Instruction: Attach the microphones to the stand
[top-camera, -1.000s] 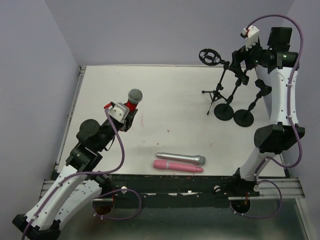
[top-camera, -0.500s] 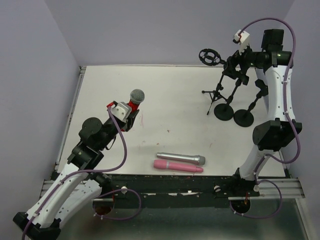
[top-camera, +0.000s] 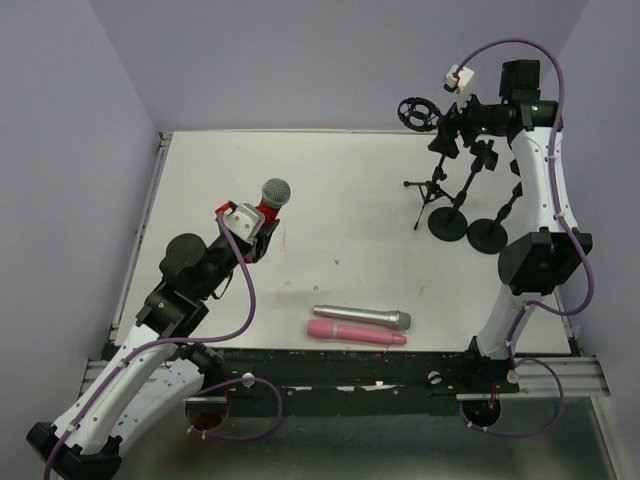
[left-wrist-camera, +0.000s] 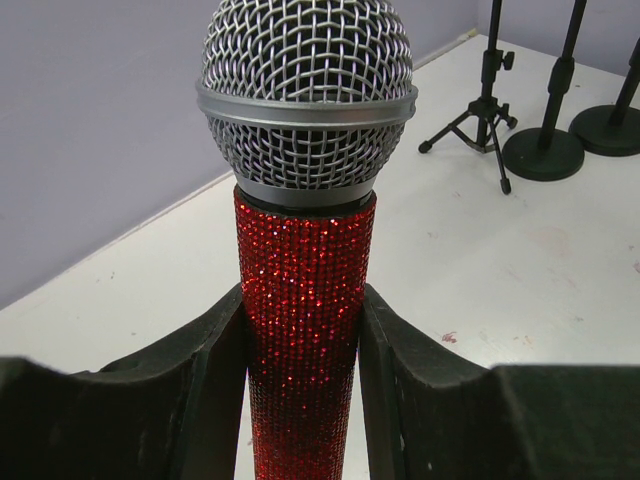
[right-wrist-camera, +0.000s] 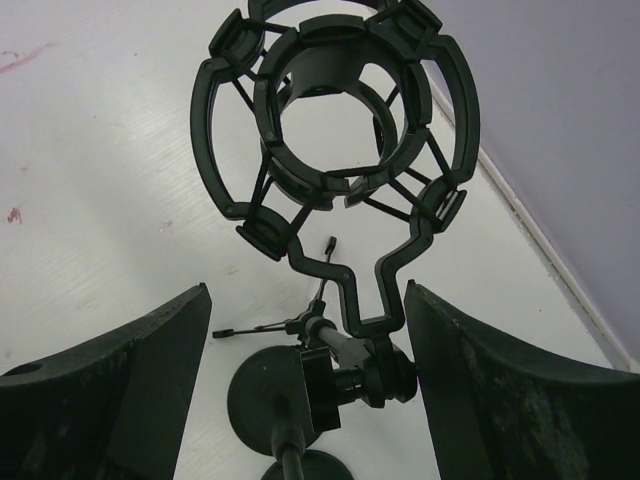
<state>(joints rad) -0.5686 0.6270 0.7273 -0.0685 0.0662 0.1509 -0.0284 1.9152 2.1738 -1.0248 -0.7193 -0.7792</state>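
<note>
Barely begun: red microphone (left-wrist-camera: 303, 330) pinched head-up in left jaws above the table (top-camera: 340, 200), silver microphone (top-camera: 360, 317) and pink microphone (top-camera: 355, 333) lying near its front edge. Right jaws spread, facing the empty ring mount (right-wrist-camera: 268, 110).

The overhead camera looks down on the whole desk (top-camera: 330, 190) from behind the arm bases (top-camera: 340, 375). The left wrist camera, close on the red microphone (left-wrist-camera: 303, 330), faces the stands (left-wrist-camera: 543, 155); the right wrist camera looks down past the shock mount (right-wrist-camera: 335, 120) onto them.

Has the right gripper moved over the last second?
Yes. The right gripper has shifted left, toward the ring mount, judged against the round stand bases.
</note>
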